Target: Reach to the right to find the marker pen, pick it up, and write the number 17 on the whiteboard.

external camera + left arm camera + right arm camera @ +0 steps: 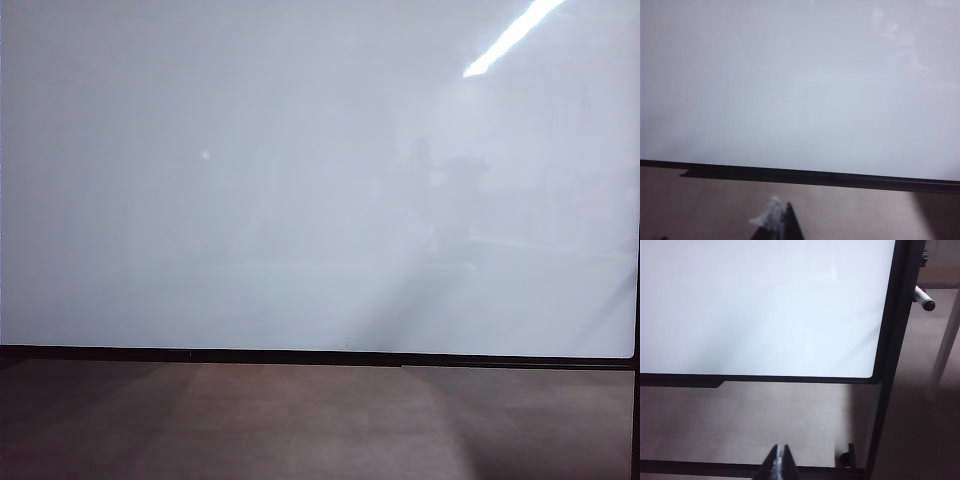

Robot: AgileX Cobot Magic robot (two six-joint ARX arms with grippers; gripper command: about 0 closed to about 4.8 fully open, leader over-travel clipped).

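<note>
I see right gripper closed, empty, below whiteboard; marker pen beyond frame. Left gripper aperture: cannot tell.

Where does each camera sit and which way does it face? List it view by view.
Exterior: off the arms, facing the whiteboard square on; no arm shows.
Left wrist: on the left arm, facing the board's lower edge; left gripper tips show, shut.
Right wrist: on the right arm, facing the board's lower right corner and the marker pen beyond the frame; right gripper shut, empty.
Shared: all three see the whiteboard's black bottom frame.
</note>
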